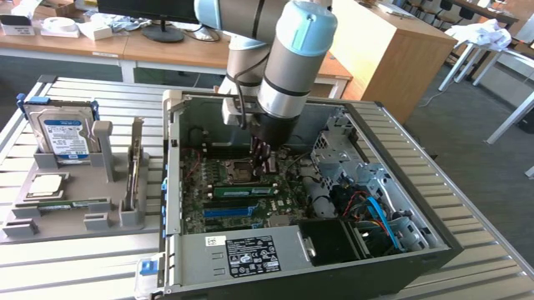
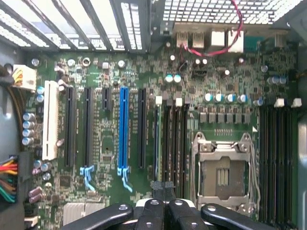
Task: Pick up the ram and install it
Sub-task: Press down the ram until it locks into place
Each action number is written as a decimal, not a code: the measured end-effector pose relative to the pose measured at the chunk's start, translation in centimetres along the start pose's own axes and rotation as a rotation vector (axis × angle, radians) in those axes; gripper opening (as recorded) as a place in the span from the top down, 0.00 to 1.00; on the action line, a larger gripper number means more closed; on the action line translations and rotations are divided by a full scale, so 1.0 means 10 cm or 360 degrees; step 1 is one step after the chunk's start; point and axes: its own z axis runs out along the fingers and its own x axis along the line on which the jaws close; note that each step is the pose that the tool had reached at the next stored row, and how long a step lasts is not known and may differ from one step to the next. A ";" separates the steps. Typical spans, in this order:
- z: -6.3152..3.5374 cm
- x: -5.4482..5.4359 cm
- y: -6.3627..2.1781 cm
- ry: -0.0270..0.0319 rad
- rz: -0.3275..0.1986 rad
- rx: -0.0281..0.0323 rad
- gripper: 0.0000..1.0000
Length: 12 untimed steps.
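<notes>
A green ram (image 1: 244, 190) with a white label stands on edge in a slot of the motherboard (image 1: 219, 212) inside the open computer case. In the wrist view this ram (image 2: 157, 139) shows edge-on as a thin line in the first of the black memory slots (image 2: 173, 139). My gripper (image 1: 268, 165) hangs inside the case just behind the ram, over the processor socket (image 2: 224, 175). Its black fingers (image 2: 152, 207) are pressed together, and the gripper (image 2: 162, 186) is shut with nothing between them. A second green stick (image 1: 69, 204) lies in the grey holder outside the case.
The grey holder (image 1: 75, 222) on the exterior view's left also carries a hard drive (image 1: 62, 134), a silver processor chip (image 1: 46, 183) and a thin board on edge (image 1: 134, 169). Case walls, a drive cage (image 1: 338, 147) and cables (image 1: 376, 212) surround the motherboard. A blue slot (image 2: 123, 129) lies beside the memory slots.
</notes>
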 end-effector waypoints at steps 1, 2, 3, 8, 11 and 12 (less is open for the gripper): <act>0.001 0.00 0.020 -0.00001 0.0000 0.00000 0.90; 0.002 0.00 0.039 -0.00001 0.0000 0.00001 0.90; 0.003 0.00 0.058 -0.00001 0.0000 0.00000 0.90; 0.006 0.00 0.138 -0.00001 0.0000 0.00000 0.90; 0.008 0.00 0.179 0.00000 0.0000 -0.00001 0.90; 0.009 0.00 0.192 -0.00001 0.0000 0.00000 0.90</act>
